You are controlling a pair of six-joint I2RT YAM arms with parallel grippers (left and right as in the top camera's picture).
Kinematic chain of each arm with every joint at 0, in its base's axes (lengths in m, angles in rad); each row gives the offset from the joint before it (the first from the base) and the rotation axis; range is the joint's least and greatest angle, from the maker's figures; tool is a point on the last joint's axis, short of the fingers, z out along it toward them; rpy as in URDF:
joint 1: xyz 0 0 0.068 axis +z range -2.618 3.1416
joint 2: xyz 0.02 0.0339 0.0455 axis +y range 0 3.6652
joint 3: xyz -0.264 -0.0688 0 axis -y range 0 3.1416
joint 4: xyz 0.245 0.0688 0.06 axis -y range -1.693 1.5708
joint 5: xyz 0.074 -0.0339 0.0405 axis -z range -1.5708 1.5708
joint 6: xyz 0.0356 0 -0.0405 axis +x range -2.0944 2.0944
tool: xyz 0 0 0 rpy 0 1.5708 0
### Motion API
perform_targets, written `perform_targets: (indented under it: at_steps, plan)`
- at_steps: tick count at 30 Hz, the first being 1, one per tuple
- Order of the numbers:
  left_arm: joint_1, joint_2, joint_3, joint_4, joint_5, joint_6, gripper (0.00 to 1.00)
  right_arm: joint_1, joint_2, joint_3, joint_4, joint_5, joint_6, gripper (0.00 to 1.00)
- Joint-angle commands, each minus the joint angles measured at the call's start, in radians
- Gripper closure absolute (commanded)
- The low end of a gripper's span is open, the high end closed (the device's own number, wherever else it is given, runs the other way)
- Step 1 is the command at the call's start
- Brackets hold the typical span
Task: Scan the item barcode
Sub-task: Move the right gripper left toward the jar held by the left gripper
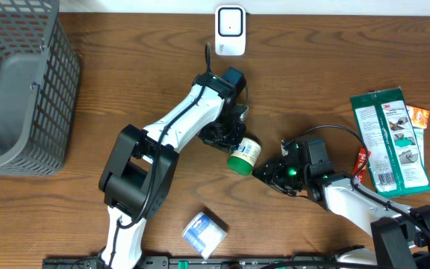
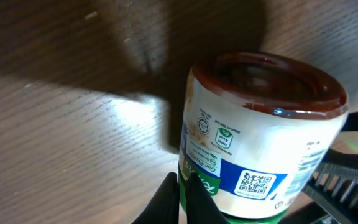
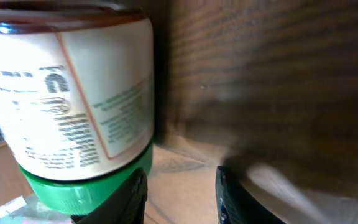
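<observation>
- Overhead, the jar [image 1: 245, 153] lies on its side on the wooden table [image 1: 312, 67], mid-table, green lid [image 1: 237, 163] toward the near edge; the white scanner [image 1: 230, 30] stands well apart at the far edge.
- Only the overhead shows the grey basket [image 1: 21, 90] and green packet [image 1: 389, 138].
- The left gripper [image 2: 182, 186] has its fingers pressed together, holding nothing, tips just beside the lid.
- Both wrist views show the jar's brown base; the left alone shows a QR code [image 2: 253, 182].
- The right gripper [image 3: 180, 186] stands part-way apart with bare table between the fingers, the jar just to one side.
- Blurred stripes [image 3: 73, 134] there may be the barcode.
</observation>
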Motion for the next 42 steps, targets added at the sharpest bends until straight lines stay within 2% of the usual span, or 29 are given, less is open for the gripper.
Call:
perform_targets:
  at_steps: [1,9,14,22,26,29,35,42]
  plan:
    - [-0.013,0.004,-0.002,-0.019,0.044,-0.005,0.92,0.007,0.005,-0.006,0.014,0.014,0.014,0.67]
    - [-0.017,0.004,-0.002,-0.077,0.047,-0.005,0.92,0.005,0.005,-0.005,0.037,0.014,0.009,0.67]
    - [-0.017,0.004,-0.002,-0.112,0.047,-0.005,0.92,-0.019,0.005,-0.005,0.034,0.012,-0.047,0.66]
    - [-0.017,0.004,-0.002,-0.125,0.051,-0.005,0.92,-0.093,0.005,-0.005,0.033,-0.063,-0.148,0.48]
    - [-0.017,0.004,-0.002,-0.118,0.04,-0.005,0.92,-0.15,0.005,-0.005,0.033,-0.132,-0.156,0.46]
    - [-0.017,0.004,-0.002,-0.098,-0.021,-0.005,0.92,-0.172,0.005,-0.005,0.033,-0.191,-0.18,0.46]
    - [-0.017,0.004,-0.002,-0.061,-0.079,-0.005,0.92,-0.173,0.005,-0.005,0.011,-0.197,-0.208,0.44]
    - [-0.017,0.004,-0.002,-0.062,-0.091,-0.005,0.92,-0.174,0.005,-0.004,-0.031,-0.196,-0.295,0.32]
